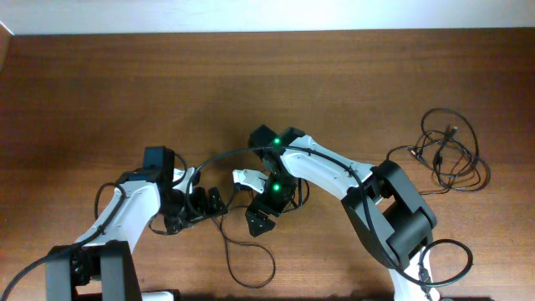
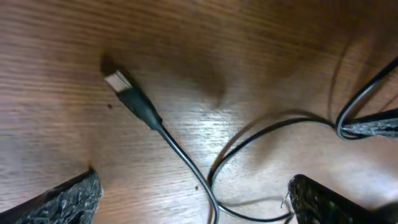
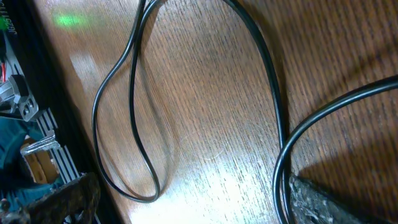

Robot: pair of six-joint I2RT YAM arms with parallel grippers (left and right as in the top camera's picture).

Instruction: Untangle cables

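A thin black cable (image 2: 186, 163) with a silver-tipped plug (image 2: 118, 81) lies on the wood between my left gripper's (image 2: 194, 202) open fingers (image 2: 65, 198), untouched. In the overhead view this left gripper (image 1: 209, 203) is low over the table, left of centre. My right gripper (image 1: 261, 219) points down beside it, also open. Its wrist view shows a narrow cable loop (image 3: 127, 130) and a second cable (image 3: 278, 134) running along the right finger (image 3: 329, 202). The right gripper (image 3: 193, 205) holds nothing. A knotted bundle of cables (image 1: 448, 152) lies at the far right.
A cable loop (image 1: 249, 266) trails toward the table's front edge. The front edge (image 3: 59, 93) is close to the right gripper, with metal framing below it. A white part of the right gripper (image 1: 247, 177) sits between the arms. A thicker black wire (image 1: 242, 151) arcs over both arms.
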